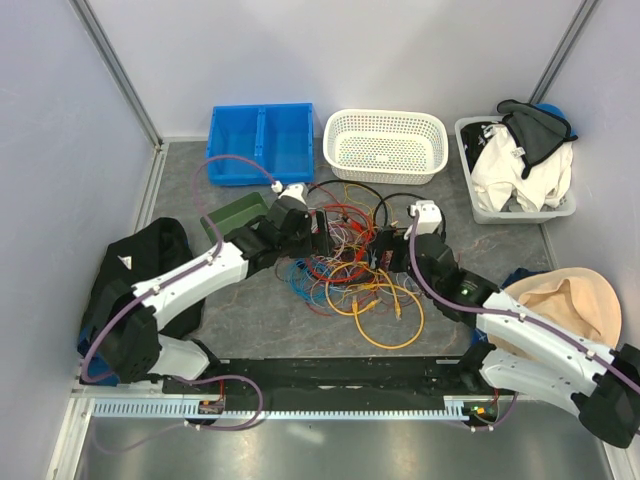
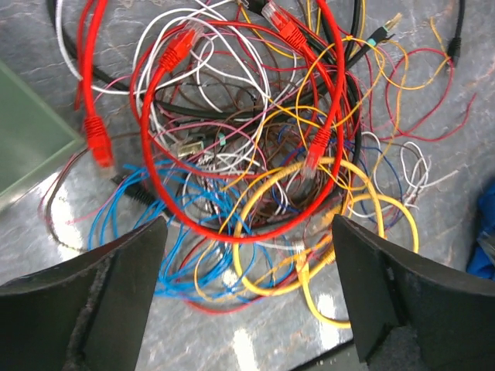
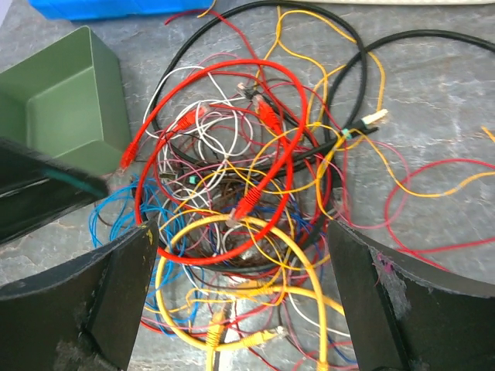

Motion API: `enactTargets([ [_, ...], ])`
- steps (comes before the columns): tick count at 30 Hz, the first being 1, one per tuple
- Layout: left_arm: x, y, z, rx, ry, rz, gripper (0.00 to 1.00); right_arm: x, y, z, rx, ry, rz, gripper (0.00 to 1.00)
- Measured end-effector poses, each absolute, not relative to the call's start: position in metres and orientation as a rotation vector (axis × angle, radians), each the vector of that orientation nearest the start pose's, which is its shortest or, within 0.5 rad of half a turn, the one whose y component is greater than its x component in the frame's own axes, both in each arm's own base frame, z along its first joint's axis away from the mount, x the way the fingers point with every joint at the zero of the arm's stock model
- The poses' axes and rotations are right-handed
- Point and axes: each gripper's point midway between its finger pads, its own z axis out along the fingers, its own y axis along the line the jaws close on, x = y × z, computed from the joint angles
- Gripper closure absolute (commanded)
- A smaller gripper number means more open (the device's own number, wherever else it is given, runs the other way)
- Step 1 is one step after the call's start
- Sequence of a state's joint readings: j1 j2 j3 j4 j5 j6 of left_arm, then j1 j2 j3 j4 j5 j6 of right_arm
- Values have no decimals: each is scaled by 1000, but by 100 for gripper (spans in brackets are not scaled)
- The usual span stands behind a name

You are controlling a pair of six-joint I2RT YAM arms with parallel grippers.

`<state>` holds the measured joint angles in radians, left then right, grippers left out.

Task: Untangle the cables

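Since both pairs of fingers stand wide apart and hold nothing, no wire is in a grasp at this moment. The left gripper hovers low over the heap, directly above the bottom of a thick red patch cable that makes a big loop. The right gripper hangs over the same heap from the other side, above a thick yellow patch cable.

The cables lie as one knotted pile of thin red, orange, yellow, blue, white and black wires on the grey stone-like table, between the two arms. Some yellow loops spread out at the near edge, but they are joined to the rest. A square green plastic tray stands just beside the pile.

I judge that almost all of the work remains: no single wire is laid apart yet.
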<state>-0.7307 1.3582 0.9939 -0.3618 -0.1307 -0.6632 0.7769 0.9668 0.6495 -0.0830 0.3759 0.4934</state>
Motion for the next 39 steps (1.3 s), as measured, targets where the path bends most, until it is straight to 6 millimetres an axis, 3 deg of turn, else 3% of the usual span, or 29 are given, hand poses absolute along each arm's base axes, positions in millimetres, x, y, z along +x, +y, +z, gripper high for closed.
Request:
enactTargets([
  [3, 289, -263, 134, 22, 2378, -543, 21, 265, 193, 187, -20, 1953, 470, 2],
  [9, 299, -271, 93, 42, 2454, -478, 23, 259, 184, 197, 2, 1914, 482, 2],
  [15, 297, -277, 86, 60, 2462, -474, 22, 253, 178, 186, -4, 1931, 471, 2],
  [23, 273, -295, 74, 142, 2474, -460, 20, 251, 177, 177, -14, 1956, 455, 2],
  [31, 245, -285, 45, 157, 2536, -398, 22, 250, 175, 177, -12, 1954, 455, 2],
  [34, 244, -285, 41, 154, 2542, -393, 35, 249, 175, 177, -13, 1955, 456, 2],
  [35, 244, -286, 39, 150, 2544, -391, 47, 249, 175, 177, -13, 1955, 457, 2],
  [39, 244, -285, 30, 146, 2560, -367, 75, 248, 175, 177, -10, 1957, 459, 2],
])
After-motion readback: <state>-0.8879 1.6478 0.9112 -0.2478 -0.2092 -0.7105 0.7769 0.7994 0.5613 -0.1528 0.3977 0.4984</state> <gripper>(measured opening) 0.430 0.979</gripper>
